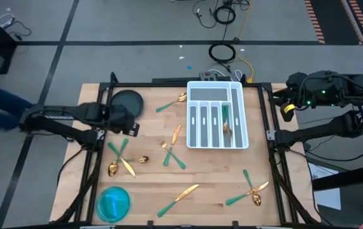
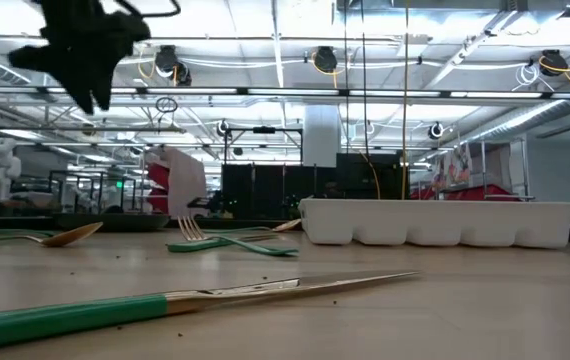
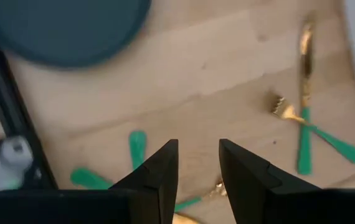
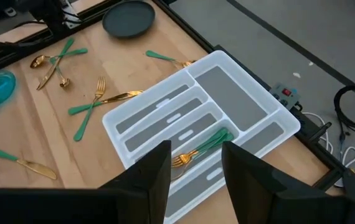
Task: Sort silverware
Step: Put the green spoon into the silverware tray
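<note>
Silverware [image 1: 176, 141] lay scattered across the wooden counter [image 1: 213, 172], with two pieces already in the white tray [image 1: 197, 138]. Left gripper [image 1: 130, 124], fingers parted and empty, hung above the counter beside the dark plate [image 1: 127, 102], just over a crossed cluster of utensils [image 1: 121, 159]. Right gripper [image 4: 194, 163], open and empty, waited off the counter's right edge, well apart from the loose pieces.

Both arms matte black with chunky jointed links, left gripper [image 3: 197, 171] and right gripper [image 4: 195, 171] with wedge-shaped black fingers, green LED and yellow tag on the right arm's wrist.
</note>
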Controlling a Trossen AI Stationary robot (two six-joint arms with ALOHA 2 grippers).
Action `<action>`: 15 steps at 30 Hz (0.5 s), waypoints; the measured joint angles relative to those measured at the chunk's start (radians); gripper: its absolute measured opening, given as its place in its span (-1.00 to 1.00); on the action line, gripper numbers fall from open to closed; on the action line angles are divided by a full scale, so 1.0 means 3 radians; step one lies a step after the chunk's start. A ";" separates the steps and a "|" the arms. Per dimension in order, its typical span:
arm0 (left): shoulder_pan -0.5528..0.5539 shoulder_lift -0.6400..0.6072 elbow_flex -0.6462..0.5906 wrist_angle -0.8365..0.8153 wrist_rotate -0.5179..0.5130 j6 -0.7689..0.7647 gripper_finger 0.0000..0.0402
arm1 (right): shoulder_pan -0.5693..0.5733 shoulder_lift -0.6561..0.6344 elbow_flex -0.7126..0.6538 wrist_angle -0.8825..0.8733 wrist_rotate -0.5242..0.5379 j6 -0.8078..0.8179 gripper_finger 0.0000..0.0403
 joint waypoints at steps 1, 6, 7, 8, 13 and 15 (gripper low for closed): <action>-0.0067 0.0011 -0.0063 -0.0014 0.0033 -0.0123 -0.39 | 0.0000 0.0001 0.0000 0.0000 -0.0001 0.0016 -0.34; -0.0405 0.0101 -0.0376 0.0055 0.0076 -0.0654 -0.39 | 0.0000 0.0003 0.0000 0.0000 -0.0003 0.0046 -0.34; -0.0470 0.0117 -0.0421 0.0096 0.0090 -0.0741 -0.39 | 0.0000 0.0003 0.0000 -0.0001 -0.0003 0.0046 -0.34; -0.0526 0.0136 -0.0455 0.0119 0.0125 -0.0823 -0.39 | 0.0000 0.0003 0.0000 0.0000 -0.0003 0.0046 -0.34; -0.0799 0.0291 -0.0548 0.0166 0.0189 -0.0982 -0.39 | 0.0000 0.0004 0.0000 0.0000 -0.0003 0.0046 -0.34; -0.0881 0.0342 -0.0597 0.0210 0.0238 -0.0982 -0.39 | 0.0000 0.0004 0.0000 -0.0001 -0.0003 0.0046 -0.34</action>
